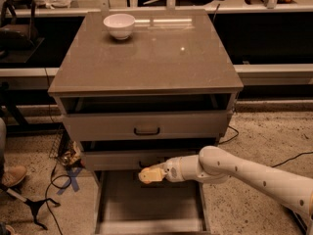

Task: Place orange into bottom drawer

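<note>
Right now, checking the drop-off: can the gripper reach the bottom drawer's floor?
Probably yes: the gripper hangs above the pulled-out bottom drawer, near its back edge, and nothing visible lies between them.

The arm is smooth off-white, made of rounded tubular segments with a bulbous joint and a few small dark dots along its shell. Its cream-tinted pincer sits below the table's front edge.
</note>
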Motion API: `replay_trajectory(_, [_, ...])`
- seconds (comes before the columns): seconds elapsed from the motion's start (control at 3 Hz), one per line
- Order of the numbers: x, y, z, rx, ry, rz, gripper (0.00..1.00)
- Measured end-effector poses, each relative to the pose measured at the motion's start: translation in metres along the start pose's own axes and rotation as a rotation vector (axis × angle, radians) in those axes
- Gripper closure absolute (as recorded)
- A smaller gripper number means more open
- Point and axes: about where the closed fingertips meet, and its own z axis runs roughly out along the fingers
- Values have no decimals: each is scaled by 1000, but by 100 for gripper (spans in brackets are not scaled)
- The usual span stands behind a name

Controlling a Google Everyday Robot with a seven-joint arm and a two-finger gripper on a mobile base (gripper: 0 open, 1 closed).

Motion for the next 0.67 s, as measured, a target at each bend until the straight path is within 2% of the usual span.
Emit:
replay_trajectory(0.33, [10,-21,-2,51,-31,2,100])
replay_trajectory(0.67, [42,-68,-5,162,-43,-73,100])
